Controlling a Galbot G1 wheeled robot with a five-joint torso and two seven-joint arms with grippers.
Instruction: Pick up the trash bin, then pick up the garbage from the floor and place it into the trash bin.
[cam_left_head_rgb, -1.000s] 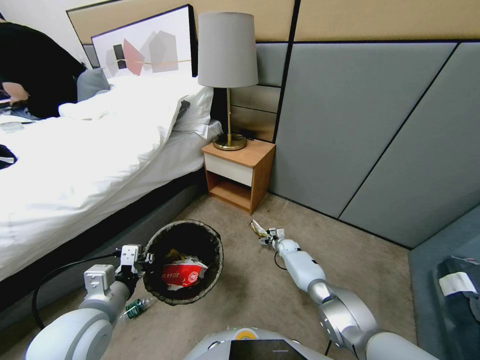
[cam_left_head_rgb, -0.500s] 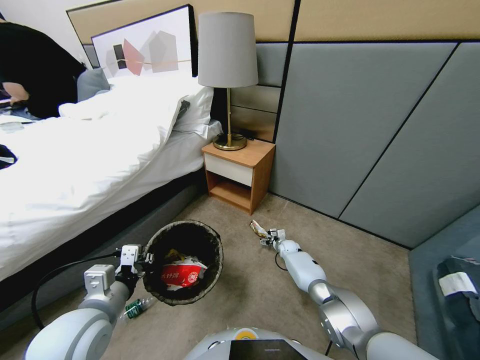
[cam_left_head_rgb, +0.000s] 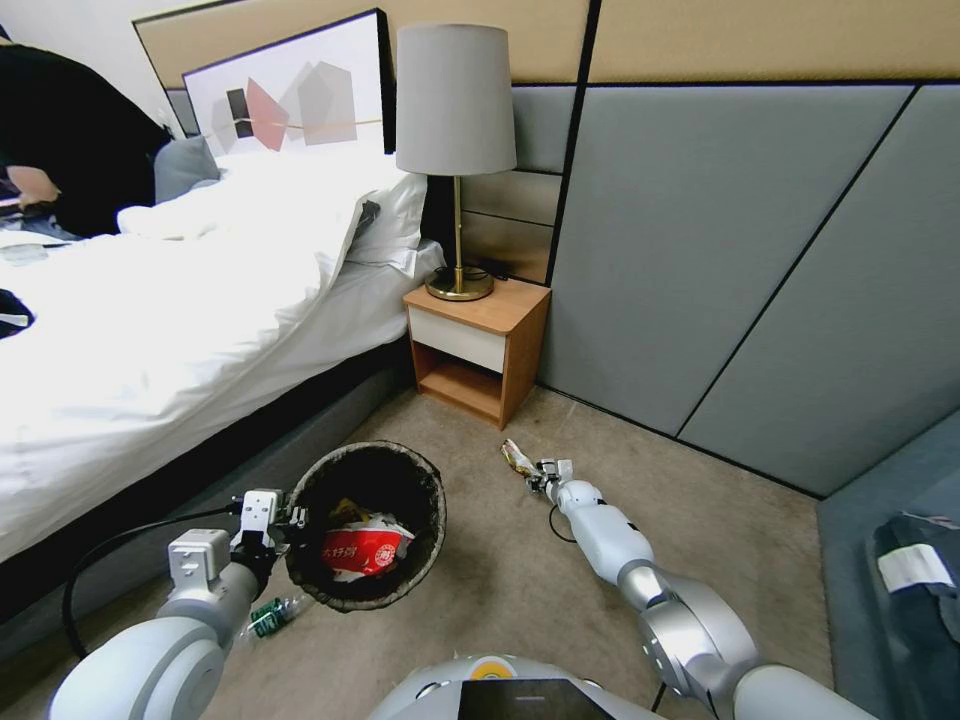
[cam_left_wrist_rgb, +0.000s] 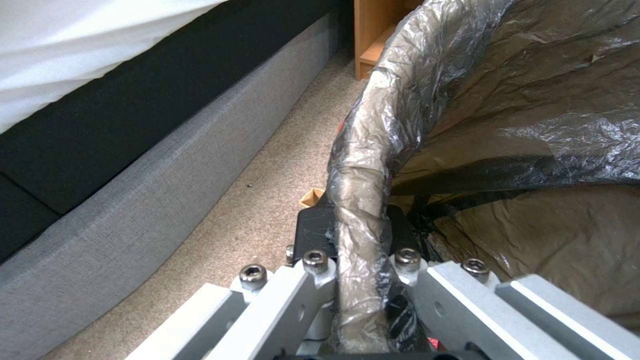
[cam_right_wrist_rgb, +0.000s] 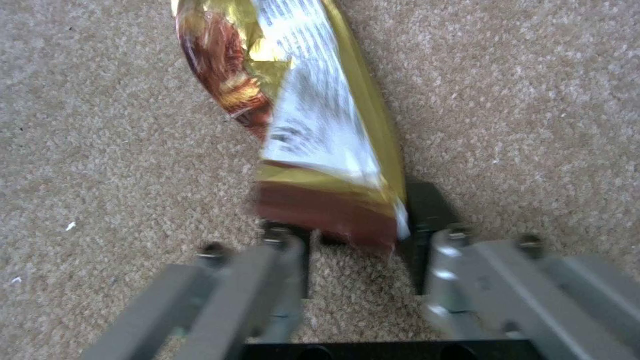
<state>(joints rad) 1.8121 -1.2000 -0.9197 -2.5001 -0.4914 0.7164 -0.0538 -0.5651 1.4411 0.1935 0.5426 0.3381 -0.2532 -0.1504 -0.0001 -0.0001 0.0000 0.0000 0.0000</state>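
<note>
The trash bin (cam_left_head_rgb: 438, 505), lined with a dark bag, hangs low over the floor (cam_left_head_rgb: 520, 590) beside the bed. My left gripper (cam_left_head_rgb: 290, 520) is shut on its bag-wrapped rim (cam_left_wrist_rgb: 363, 165), one finger inside and one outside. A red-and-white packet (cam_left_head_rgb: 365, 548) and other garbage lie in the bin. A green bottle (cam_left_head_rgb: 268, 617) rests on the floor under my left arm. My right gripper (cam_left_head_rgb: 532, 478) is down at the carpet, open, with the end of a yellow wrapper (cam_right_wrist_rgb: 313, 115) between its fingertips (cam_right_wrist_rgb: 427, 220). In the head view the wrapper (cam_left_head_rgb: 517, 457) lies ahead of that gripper.
The bed (cam_left_head_rgb: 150, 330) with its grey base runs along the left. A wooden nightstand (cam_left_head_rgb: 480, 350) carrying a lamp (cam_left_head_rgb: 455, 100) stands just beyond the wrapper, against the grey panelled wall (cam_left_head_rgb: 720, 260). A blue-grey seat (cam_left_head_rgb: 890, 560) is at the right.
The right gripper has edged slightly along the carpet at the wrapper's end. The left arm and the bin have stayed still.
</note>
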